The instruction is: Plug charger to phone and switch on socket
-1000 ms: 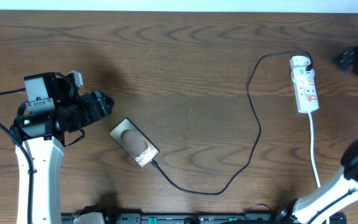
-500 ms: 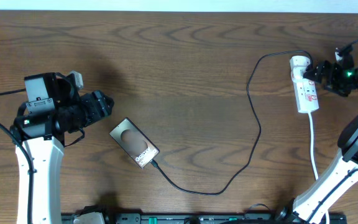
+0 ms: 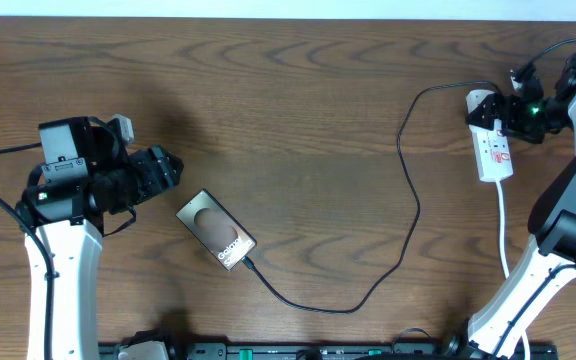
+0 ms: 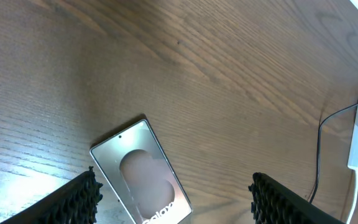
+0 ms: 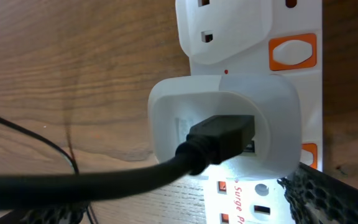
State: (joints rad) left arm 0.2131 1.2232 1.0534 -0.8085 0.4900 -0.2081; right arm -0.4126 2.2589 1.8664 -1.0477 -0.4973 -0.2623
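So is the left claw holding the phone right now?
No, the phone lies flat on the table, apart from the open left claw.

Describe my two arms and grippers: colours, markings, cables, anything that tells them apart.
Both arms have white links and black joints. The left arm carries a grey-faced black box; its black left gripper has ribbed fingers. The right arm shows a green light beside its black right gripper.

Tan phone (image 3: 217, 231) face-up, black charger (image 5: 135, 174) touching, white socket (image 3: 495, 155)
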